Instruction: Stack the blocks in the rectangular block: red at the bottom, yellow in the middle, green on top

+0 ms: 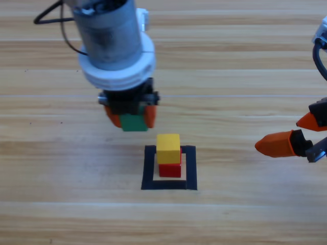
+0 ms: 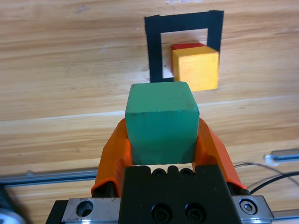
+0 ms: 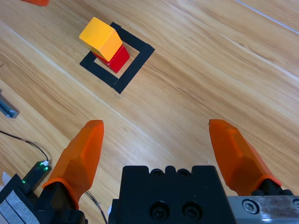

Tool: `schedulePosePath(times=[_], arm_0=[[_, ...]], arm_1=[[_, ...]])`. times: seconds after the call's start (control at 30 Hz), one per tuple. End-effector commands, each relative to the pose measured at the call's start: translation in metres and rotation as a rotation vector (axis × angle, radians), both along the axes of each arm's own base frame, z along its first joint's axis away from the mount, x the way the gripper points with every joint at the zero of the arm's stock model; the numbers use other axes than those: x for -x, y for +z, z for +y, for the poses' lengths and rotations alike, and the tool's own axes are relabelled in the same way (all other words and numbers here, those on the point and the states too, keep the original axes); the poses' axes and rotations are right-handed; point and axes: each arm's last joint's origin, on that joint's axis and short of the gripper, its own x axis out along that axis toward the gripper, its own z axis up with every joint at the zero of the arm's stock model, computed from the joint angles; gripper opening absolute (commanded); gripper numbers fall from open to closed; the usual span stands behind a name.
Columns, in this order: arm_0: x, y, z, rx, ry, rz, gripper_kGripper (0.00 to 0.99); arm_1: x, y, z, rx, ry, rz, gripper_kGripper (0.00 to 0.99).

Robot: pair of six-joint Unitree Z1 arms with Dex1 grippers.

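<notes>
Inside the black tape square, the rectangular block (image 1: 149, 168) (image 2: 153, 51) (image 3: 135, 63), the yellow cube (image 1: 168, 148) (image 2: 196, 67) (image 3: 99, 37) sits on top of the red cube (image 1: 170, 169) (image 2: 187, 45) (image 3: 117, 60). My left gripper (image 1: 131, 118) (image 2: 162, 135) is shut on the teal-green cube (image 1: 134, 123) (image 2: 161, 122) and holds it above the table, up and to the left of the stack. At the right edge my right gripper (image 1: 302, 133) (image 3: 161, 149) waits, open and holding nothing.
Black cables (image 1: 56, 20) trail behind the left arm at the top left. A metal rail (image 2: 46, 177) and thin cables (image 2: 266, 175) run along the table's edge in the left wrist view. A small device with green lights (image 3: 35, 175) lies near the right arm's base.
</notes>
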Motion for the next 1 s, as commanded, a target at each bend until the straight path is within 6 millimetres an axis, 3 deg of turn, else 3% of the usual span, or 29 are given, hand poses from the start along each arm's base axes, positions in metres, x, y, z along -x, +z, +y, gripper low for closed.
schedulePosePath(times=[0.03,0.47,1.0], arm_0=[[0.002,-0.034,-0.032,-0.055,0.065,0.040,0.041],[-0.010,-0.044,-0.059,-0.051,0.038,0.039,0.041],[-0.013,-0.053,-0.064,-0.071,-0.027,0.048,0.041]], arm_1=[[-0.009,-0.014,0.001,0.042,-0.028,0.015,0.990],[-0.009,-0.015,0.001,0.043,-0.026,0.019,0.990],[-0.009,-0.016,0.002,0.044,-0.024,0.022,0.990]])
